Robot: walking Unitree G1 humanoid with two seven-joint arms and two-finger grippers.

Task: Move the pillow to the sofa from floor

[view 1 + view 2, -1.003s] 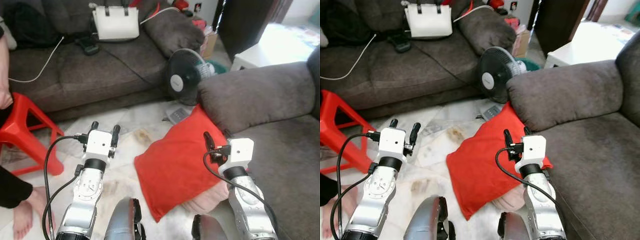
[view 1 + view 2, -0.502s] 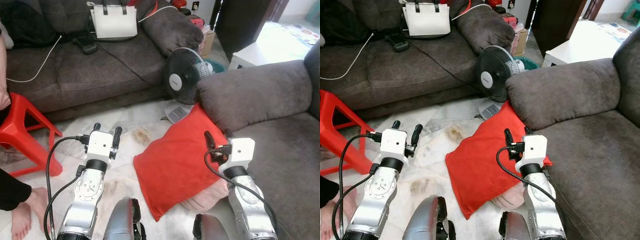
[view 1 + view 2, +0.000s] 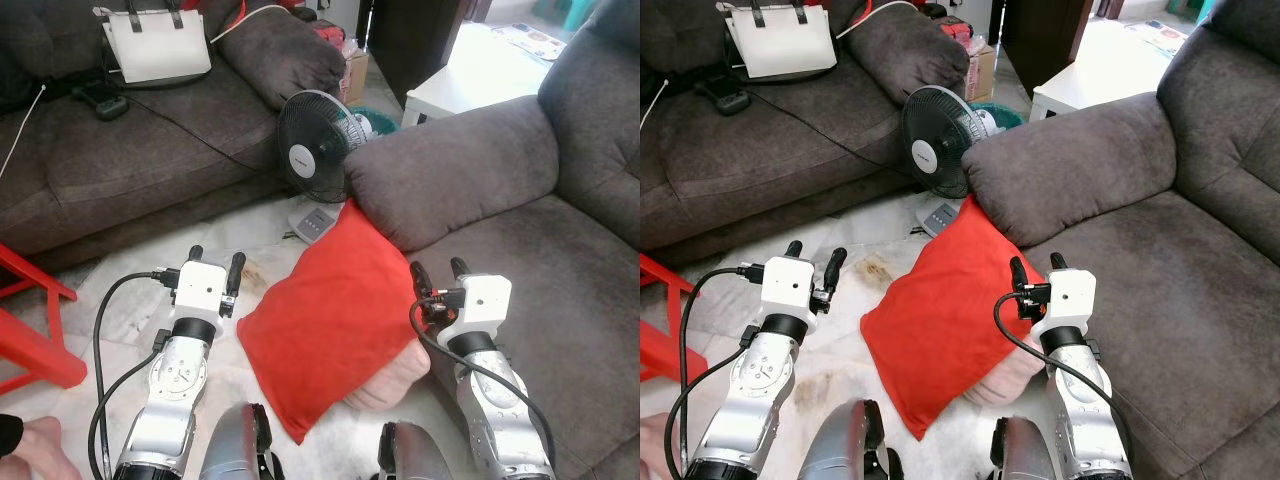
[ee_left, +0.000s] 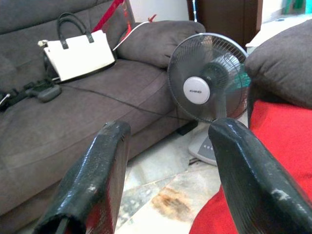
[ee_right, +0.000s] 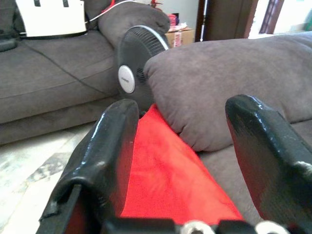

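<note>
Red pillow on floor, tilted against grey sofa.

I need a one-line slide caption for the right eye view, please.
Both open grippers, left and right, flank a red pillow leaning against the grey sofa.

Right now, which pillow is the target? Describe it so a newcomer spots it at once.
Start at the grey sofa on the robot's right and find its padded armrest. The red pillow leans on the floor against that armrest, its top corner tucked beside the black fan. It is bright red and square, lying over a pale pink cushion, between the left tool and right tool.
</note>
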